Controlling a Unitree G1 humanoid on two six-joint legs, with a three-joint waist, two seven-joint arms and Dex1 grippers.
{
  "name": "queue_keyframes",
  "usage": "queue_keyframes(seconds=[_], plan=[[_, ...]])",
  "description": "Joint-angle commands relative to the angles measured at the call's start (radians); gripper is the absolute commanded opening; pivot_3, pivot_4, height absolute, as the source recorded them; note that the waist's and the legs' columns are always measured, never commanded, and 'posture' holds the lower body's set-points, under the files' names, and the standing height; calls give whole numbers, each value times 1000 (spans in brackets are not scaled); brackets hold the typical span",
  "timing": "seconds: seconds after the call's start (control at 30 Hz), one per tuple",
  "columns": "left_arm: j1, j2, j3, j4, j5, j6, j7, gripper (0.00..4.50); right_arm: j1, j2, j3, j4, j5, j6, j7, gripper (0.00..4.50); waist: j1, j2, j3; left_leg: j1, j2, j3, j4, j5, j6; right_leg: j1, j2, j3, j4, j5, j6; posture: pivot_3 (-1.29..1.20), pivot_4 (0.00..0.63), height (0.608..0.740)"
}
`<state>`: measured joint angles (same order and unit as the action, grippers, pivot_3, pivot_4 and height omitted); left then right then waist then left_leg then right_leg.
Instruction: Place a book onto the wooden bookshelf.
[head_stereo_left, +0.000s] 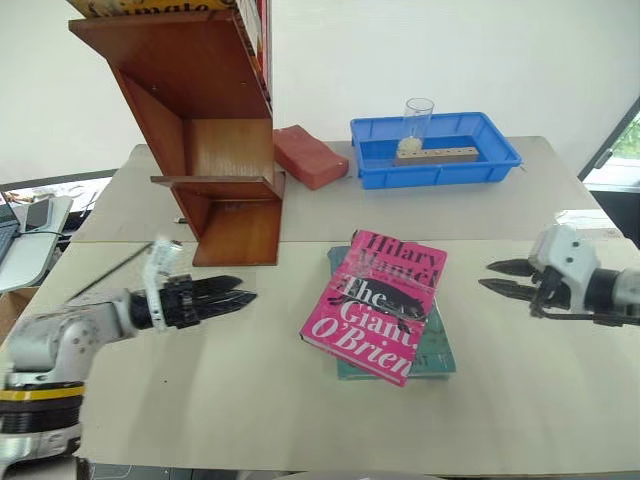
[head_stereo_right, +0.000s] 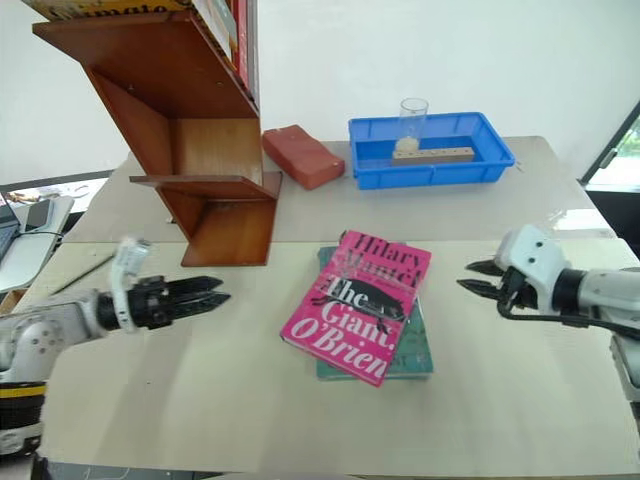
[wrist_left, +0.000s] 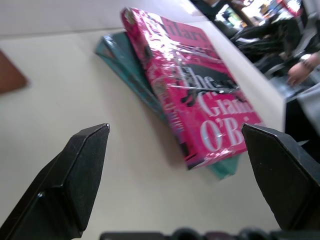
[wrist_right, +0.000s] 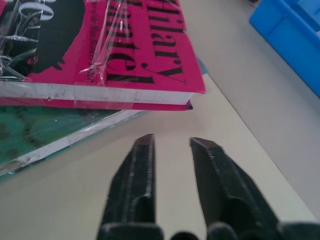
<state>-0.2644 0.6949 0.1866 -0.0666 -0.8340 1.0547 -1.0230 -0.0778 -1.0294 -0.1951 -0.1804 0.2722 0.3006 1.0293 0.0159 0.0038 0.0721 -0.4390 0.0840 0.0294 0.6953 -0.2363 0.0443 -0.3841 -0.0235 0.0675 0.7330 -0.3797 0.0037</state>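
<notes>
Reddish-brown wood makes up the biggest thing, the bookshelf (head_stereo_left: 215, 150), standing on the far left part of the pale table (head_stereo_left: 200, 400), with slanted sides, flat boards and some books already on its top level; its lower boards look free, so the way in seems to be from the front; next in size, the blue tray (head_stereo_left: 436, 150) sits at the back right with a clear glass (head_stereo_left: 418, 118) and a wooden block (head_stereo_left: 436, 154) in it, well apart from the work; a red brick-shaped block (head_stereo_left: 310, 156) lies between tray and shelf, just beside the shelf's foot, and could be brushed on the way over; the pink book (head_stereo_left: 375, 305) lies flat and skewed on top of a teal book (head_stereo_left: 440, 350) in the middle of the table, between the two arms; it looks like a light paperback, fairly stiff when shut but bendable, and its glossy wrap shines, so I judge it slippery; the overhanging edge, clear of the teal book, seems the best place to pinch, though the lower book may slide along; the left gripper (head_stereo_left: 235, 294) hovers left of the book, jaws spread wide and empty; the right gripper (wrist_right: 172, 145) sits near the book's right edge, its fingers drawn close with a narrow gap, grasping nothing.
</notes>
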Motion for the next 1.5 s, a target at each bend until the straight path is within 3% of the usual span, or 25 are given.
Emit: queue_keyframes(seconds=[0.03, 0.17, 0.4, 0.63, 1.03, 1.07, 1.1, 1.3, 1.33, 1.5], plan=[[-41, -50, -44, 66, -12, 28, 6, 4500, -20, 17, 45, -22, -46, -2, -34, 24, -2, 0, 0, 0, 0, 0, 0, 0, 0, 1, 0, 0, 0, 0, 0, 0, 150, 637], [-111, -153, -128, 170, 36, 5, 20, 4500, -73, 53, 129, 30, -111, -7, -63, 24, -1, 0, 0, 1, 0, 0, 0, 0, 0, 3, 0, 0, -1, 0, 0, 0, 150, 637], [-178, -302, -133, 311, 67, -1, 97, 4500, -179, 142, 220, 122, -157, -40, -77, 24, -3, -1, 0, 1, -1, -1, 0, 0, 0, 5, 1, 1, -1, 0, 0, 0, 150, 637], [-196, -384, -112, 372, 72, -2, 154, 4500, -275, 247, 300, 183, -168, -89, -49, 24, -4, -1, 0, 3, -1, -2, 0, 1, -1, 7, 1, 1, -1, 0, 0, 0, 150, 637], [-113, -440, -17, 173, -35, 93, 253, 4500, -322, 332, 334, 186, -156, -113, -14, 24, -3, -1, 0, 8, -1, -4, -1, 1, -1, 13, 1, 0, -2, 0, 0, 0, 150, 637], [-102, -443, -11, 151, -46, 100, 260, 3974, -324, 333, 333, 186, -157, -114, -13, 0, -3, -1, 0, 9, -1, -4, -1, 1, -1, 13, 1, 0, -2, 0, 0, 0, 150, 637], [-95, -446, -4, 136, -54, 106, 269, 3921, -325, 334, 331, 184, -156, -115, -11, 0, -3, -1, 0, 9, -1, -4, -1, 1, -1, 14, 1, 0, -2, 0, 0, 0, 150, 637], [-68, -421, 9, 49, -78, 111, 290, 931, -323, 309, 291, 129, -127, -90, 9, 0, -3, -1, 0, 9, -2, -4, -1, 1, -1, 15, 1, 0, -4, 0, 0, 0, 150, 637], [-61, -409, 9, 25, -82, 107, 286, 721, -317, 296, 274, 109, -113, -76, 15, 0, -4, -1, 1, 9, -1, -4, -1, 1, -1, 15, 1, 0, -5, 0, 0, 0, 150, 637], [-67, -358, 33, -93, -60, -9, 282, 722, -271, 208, 168, 9, -48, 4, 19, 0, 0, -1, 1, 9, -1, -4, -2, 1, -1, 16, 1, 0, -6, 0, 0, 0, 150, 637]])
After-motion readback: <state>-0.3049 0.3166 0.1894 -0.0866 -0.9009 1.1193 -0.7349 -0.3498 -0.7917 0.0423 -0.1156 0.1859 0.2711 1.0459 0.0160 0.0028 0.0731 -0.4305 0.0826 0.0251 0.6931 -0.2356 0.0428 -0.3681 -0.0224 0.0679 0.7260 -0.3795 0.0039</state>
